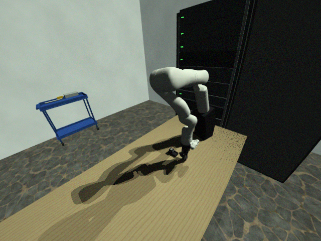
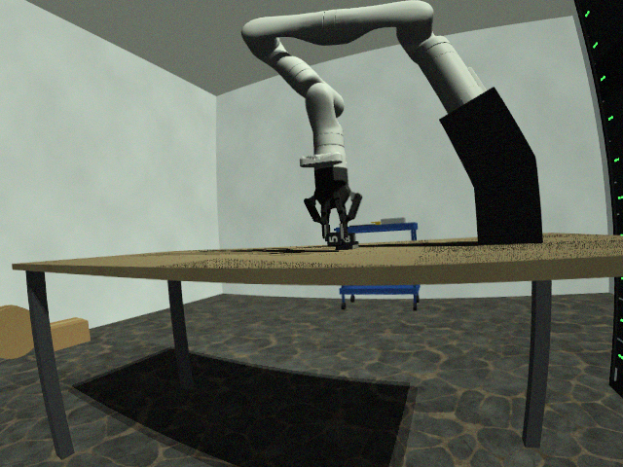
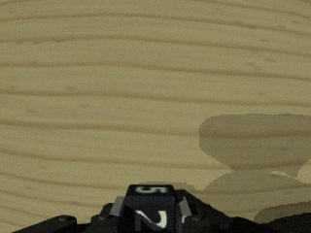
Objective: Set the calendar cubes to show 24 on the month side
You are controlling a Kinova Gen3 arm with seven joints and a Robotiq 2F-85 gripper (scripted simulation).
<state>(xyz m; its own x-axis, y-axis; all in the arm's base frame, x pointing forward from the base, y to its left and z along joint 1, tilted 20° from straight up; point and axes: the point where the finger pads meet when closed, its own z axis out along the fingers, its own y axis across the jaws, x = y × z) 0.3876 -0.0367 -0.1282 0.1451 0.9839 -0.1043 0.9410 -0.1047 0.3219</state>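
My gripper points down, shut on a black cube. The held cube shows a white 5, lying on its side in the exterior view; the wrist view shows this 5 and, on another face, a large 2. It is low, close to the table top; whether it touches anything is unclear. The black tray lies on the table beside the gripper. The other cube is at the tray, its digit partly hidden by a finger, perhaps an 8. The month side cannot be read.
The wooden table carries the arm's black base and broad arm shadows. A dark server rack stands behind the base. A blue cart stands away from the table.
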